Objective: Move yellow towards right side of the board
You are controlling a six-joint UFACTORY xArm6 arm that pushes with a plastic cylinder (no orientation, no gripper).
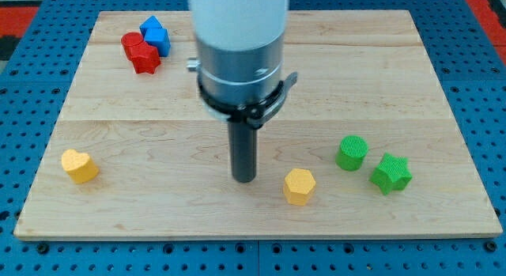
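A yellow hexagonal block point(300, 186) lies near the view's bottom, a little right of centre. A second yellow block point(80, 165), heart-like in shape, lies near the board's left edge. My tip point(244, 179) rests on the board just left of the yellow hexagon, with a small gap between them. The heart-like yellow block is far to the tip's left.
A green cylinder point(352, 153) and a green star point(390, 173) lie right of the hexagon. Red blocks point(140, 51) and a blue block point(156, 34) cluster at the top left. The wooden board point(443, 110) sits on a blue pegboard surface.
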